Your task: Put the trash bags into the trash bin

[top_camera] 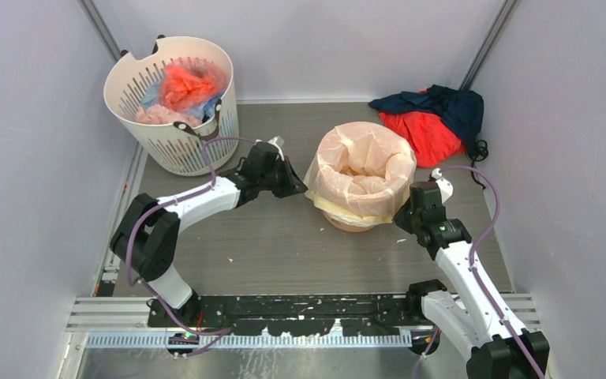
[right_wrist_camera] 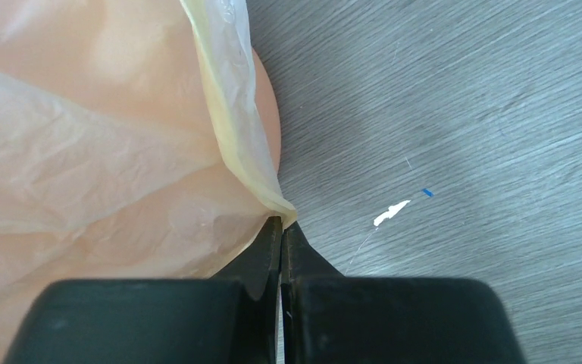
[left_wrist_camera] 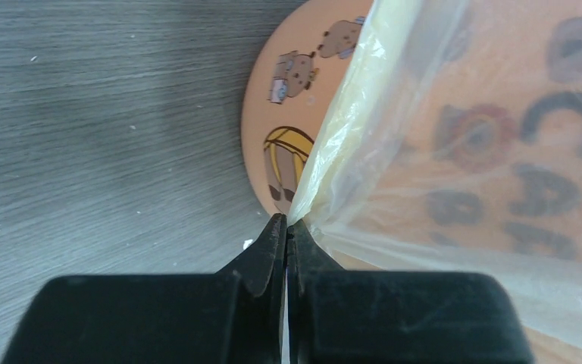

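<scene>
Trash bag [top_camera: 360,162], thin pale-yellow film, sits in the trash bin [top_camera: 353,223] w/ its mouth turned out and down over the rim, so only the orange base of the bin shows below the wrinkly skirt in the top view. Bin stands upright near the middle of the tabletop [top_camera: 284,245], between the 2 arms. Left claw [top_camera: 298,189] is at the bin's left side, low on the skirt; in the left wrist view its 2 fingers are pressed together w/ the bag's folded edge pinched at the tips, film fanning up and to the right from there. Same view shows the bin's side print [left_wrist_camera: 292,76], small cartoon figures on orange, partly bare and partly veiled by film. Right claw [top_camera: 401,217] is at the bin's right-front side, also low; the right wrist view has its fingers together, clamped on the bag's hem right at the tips, w/ a sliver of bare orange wall just beside the hem. A white scrap [right_wrist_camera: 391,214] and a tiny blue speck lie on the tabletop near that claw, apart from it. Back left: white slotted basket [top_camera: 175,134] w/ handles, holding red, pink and blue plastic bundles [top_camera: 185,83]. Back right: red and navy cloth heap [top_camera: 434,118] on the tabletop, near the bin but not touching it.
</scene>
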`<state>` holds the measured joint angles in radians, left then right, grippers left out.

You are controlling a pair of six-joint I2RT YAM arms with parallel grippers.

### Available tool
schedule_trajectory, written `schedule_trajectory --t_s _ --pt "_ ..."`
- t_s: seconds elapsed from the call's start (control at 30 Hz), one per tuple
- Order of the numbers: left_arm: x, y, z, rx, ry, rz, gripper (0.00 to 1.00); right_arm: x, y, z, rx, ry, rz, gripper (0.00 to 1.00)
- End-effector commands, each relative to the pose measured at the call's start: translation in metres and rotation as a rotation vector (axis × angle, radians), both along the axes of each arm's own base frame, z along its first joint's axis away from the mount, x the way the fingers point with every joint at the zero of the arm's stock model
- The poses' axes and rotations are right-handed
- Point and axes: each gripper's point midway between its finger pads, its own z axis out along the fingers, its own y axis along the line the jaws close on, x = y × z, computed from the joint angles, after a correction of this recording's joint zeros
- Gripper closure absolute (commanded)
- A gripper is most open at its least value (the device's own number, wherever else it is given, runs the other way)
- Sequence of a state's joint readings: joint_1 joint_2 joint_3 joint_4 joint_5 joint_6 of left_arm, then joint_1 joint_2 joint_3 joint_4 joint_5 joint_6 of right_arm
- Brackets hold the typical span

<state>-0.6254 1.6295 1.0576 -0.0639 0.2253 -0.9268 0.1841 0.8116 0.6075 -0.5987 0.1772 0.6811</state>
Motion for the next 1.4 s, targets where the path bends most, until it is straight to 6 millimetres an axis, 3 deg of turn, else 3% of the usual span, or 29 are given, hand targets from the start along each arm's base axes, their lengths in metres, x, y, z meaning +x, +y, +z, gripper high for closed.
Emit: schedule_trajectory --t_s 0.0,0.53,1.0,1.1,1.2,1.37 --pt "0.014 0.006 -0.009 0.029 -0.046 0.028 1.00 0.010 -0.003 0.005 0.013 -0.045 -0.062 0.99" --pt "0.021 0.012 -0.032 0.061 -0.011 0.053 1.00 0.008 0.003 -0.041 0.108 0.025 -0.162 0.99" --pt "0.022 0.007 -0.056 0.057 0.025 0.043 1.00 0.002 -0.009 -0.044 0.095 0.030 -0.224 0.99" --pt "0.022 0.004 -0.053 0.046 0.024 0.035 1.00 -0.001 -0.011 -0.036 0.092 0.016 -0.232 0.99" --pt "0.022 0.002 -0.042 0.021 0.010 0.024 1.00 -0.003 -0.015 -0.013 0.080 -0.030 -0.229 0.97" --pt "0.020 -0.006 -0.007 -0.038 -0.032 -0.016 0.94 -0.009 -0.031 0.047 -0.001 -0.126 -0.216 0.60"
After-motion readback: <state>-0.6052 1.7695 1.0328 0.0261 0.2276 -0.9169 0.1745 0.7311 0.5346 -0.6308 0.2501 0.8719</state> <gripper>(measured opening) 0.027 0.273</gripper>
